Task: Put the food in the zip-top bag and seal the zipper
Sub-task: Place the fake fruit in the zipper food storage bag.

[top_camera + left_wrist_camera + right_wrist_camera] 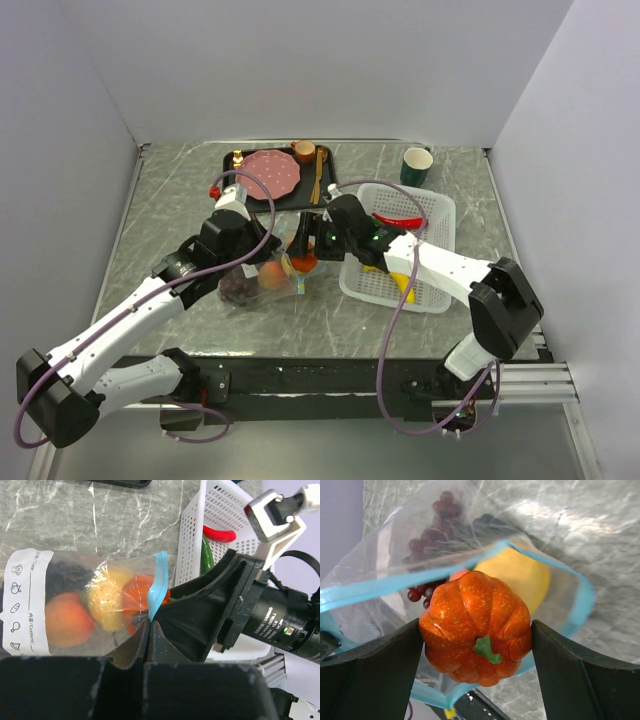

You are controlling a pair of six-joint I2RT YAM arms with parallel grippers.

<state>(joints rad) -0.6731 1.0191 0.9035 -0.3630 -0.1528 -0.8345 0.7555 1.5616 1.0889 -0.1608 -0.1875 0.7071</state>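
Note:
The clear zip-top bag (255, 285) lies at mid-table with its mouth toward the right. In the left wrist view the bag (30, 600) holds dark grapes (67, 577), an orange-red round fruit (67, 620) and a yellow lemon (107, 602). My left gripper (149, 622) is shut on the teal-blue zipper (159, 585) at the mouth edge. My right gripper (477, 640) is shut on an orange toy pumpkin (477, 625) and holds it in the open mouth, ringed by the zipper (395, 582), above the grapes (432, 540) and lemon (520, 572). From above, the pumpkin (303, 264) sits between both grippers.
A white mesh basket (432, 212) stands right of the bag, holding a red chili (397, 219) and a yellow piece (405, 285). A black tray (228, 160) at the back holds a pink plate (272, 172), gold cutlery (318, 175) and an orange cup (304, 152). A green cup (417, 165) stands back right.

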